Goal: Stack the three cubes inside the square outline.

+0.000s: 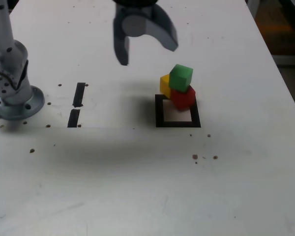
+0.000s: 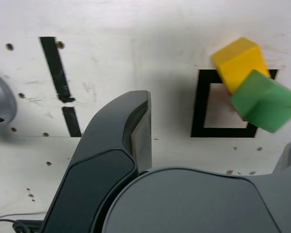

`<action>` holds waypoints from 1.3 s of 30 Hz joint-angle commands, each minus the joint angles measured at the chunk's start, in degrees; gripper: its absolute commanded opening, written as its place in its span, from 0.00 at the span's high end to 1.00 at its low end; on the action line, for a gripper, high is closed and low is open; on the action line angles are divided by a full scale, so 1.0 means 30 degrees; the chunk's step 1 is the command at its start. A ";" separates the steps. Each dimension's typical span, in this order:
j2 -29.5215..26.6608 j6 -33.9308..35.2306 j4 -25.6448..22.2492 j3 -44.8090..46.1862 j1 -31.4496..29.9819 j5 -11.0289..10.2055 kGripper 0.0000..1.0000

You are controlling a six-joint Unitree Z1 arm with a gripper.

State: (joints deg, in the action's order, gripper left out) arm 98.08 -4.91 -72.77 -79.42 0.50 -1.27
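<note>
Three cubes point(image 1: 179, 86), smooth and sharp-edged, sit clustered; the tool point(image 1: 146, 51) hangs spread, empty.

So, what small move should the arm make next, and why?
Probably pull up and away without touching the cubes. The gripper hangs open and empty; green sits on red, with yellow beside them, at the outline's far edge. Whether yellow is in the stack is unclear.

In the wrist view the red cube point(image 2: 242, 114) is almost wholly hidden under the green cube point(image 2: 264, 101), whose outline is blurred. The square outline point(image 2: 200, 104) is covered at its 3 o'clock side. One of the jaws is cut off by the frame edge.
</note>
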 commanded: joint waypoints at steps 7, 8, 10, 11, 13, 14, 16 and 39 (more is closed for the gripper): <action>0.1871 -0.0406 -0.0123 -0.1638 0.0041 0.0049 0.00; 0.2099 -0.0412 -0.0141 -0.1840 0.0041 0.0067 0.00; 0.2518 -0.0417 -0.0177 -0.2215 0.0041 0.0130 0.00; 0.2704 -0.0428 -0.0192 -0.2396 0.0041 0.0168 0.00; 0.3043 -0.0472 -0.0207 -0.2728 0.0041 0.0266 0.01; 0.3205 -0.0505 -0.0207 -0.2883 0.0041 0.0314 0.01; 0.3604 -0.0598 -0.0204 -0.3255 0.0042 0.0407 0.01; 0.6055 0.3086 -0.0040 -0.5130 0.0509 0.1723 0.01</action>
State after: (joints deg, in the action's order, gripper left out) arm 116.07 4.12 -72.96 -94.75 1.92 3.76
